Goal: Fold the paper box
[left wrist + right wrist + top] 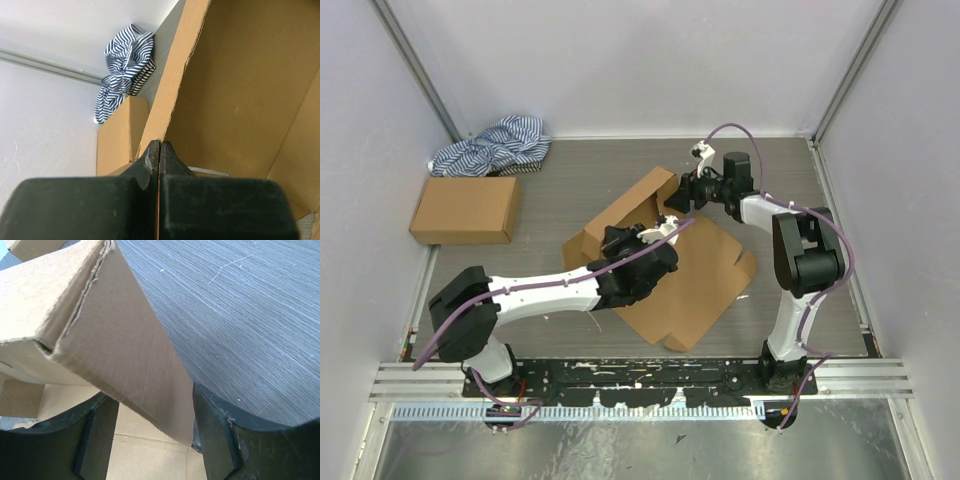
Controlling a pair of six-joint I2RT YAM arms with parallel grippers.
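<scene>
The left fingers (146, 162) are pressing fully together with no gap showing, their tips sitting at the top edge of a raised cardboard wall (172, 80); whether they are nipping its edge cannot be told. The right fingers (227, 440) are standing apart, straddling the far end of that same wall (125, 350) without clamping it. The paper box (705, 270) is lying mid-desk between the two arms, its main panel flat and open, and its long far-left wall (625, 210) is leaning upward. The sealed carton (465, 208) and the striped cloth (495, 148) are sitting close together at the far left of the desk (580, 165). Judgement: the step in hand is standing up the first side wall, and the fold is only beginning, since the remaining flaps and tabs are lying flat. The next move is calling for the right fingers to take a firm hold on the wall and bring it fully upright along its crease, while the left fingers are opening.
</scene>
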